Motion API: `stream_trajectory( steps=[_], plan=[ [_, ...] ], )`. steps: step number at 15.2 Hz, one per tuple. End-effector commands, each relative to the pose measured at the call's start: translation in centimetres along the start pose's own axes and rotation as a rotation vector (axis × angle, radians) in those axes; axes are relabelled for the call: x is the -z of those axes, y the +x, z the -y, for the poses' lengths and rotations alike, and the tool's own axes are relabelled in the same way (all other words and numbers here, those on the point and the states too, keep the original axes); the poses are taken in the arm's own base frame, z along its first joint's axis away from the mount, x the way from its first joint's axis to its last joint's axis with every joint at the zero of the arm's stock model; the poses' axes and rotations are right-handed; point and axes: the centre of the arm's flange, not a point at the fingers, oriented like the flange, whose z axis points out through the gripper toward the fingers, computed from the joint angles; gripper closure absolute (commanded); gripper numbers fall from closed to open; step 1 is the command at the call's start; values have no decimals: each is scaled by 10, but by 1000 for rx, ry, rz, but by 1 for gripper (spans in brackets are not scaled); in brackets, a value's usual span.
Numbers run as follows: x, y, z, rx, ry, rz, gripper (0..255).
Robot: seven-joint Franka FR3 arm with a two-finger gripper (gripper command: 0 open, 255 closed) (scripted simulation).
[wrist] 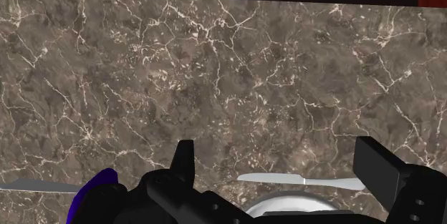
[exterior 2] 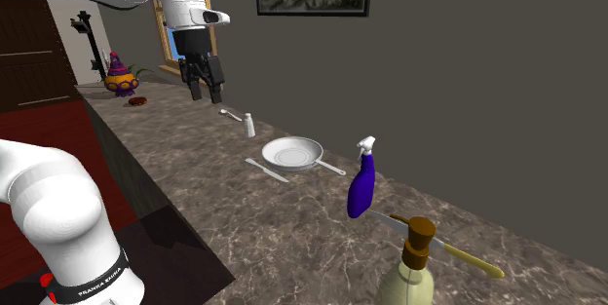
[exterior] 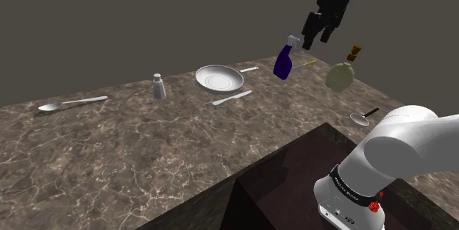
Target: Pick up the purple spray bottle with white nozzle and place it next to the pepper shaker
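Note:
The purple spray bottle (exterior: 283,62) with its white nozzle stands upright on the marble counter (exterior: 147,155), to the right of a white pan (exterior: 219,79) in the shoulder view. It also stands nearer the camera than the pan (exterior 2: 292,153) as the spray bottle (exterior 2: 361,188) in the second exterior view. The small white pepper shaker (exterior: 158,87) stands left of the pan; the shaker (exterior 2: 249,125) is apart from everything. My gripper (exterior: 315,40) hangs high above the counter, open and holding nothing. In the wrist view the gripper (wrist: 279,164) has the bottle's purple body (wrist: 97,190) just outside one finger.
A knife (exterior: 232,98) lies in front of the pan and a spoon (exterior: 70,103) far left. A yellowish pump bottle (exterior: 340,74), a yellow-handled knife (exterior 2: 438,245) and a small ladle (exterior: 362,117) lie to the right of the spray bottle. The dark stand (exterior: 294,184) borders the counter.

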Motion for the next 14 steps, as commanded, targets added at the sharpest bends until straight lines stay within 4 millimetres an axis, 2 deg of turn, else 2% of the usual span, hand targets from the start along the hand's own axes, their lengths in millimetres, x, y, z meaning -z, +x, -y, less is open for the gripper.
stream_trajectory(
  steps=[1, 14],
  plan=[
    [0, 0, 0, 0, 0, 0, 0],
    [-105, 52, -124, -13, 54, -143, 0]
  ],
)
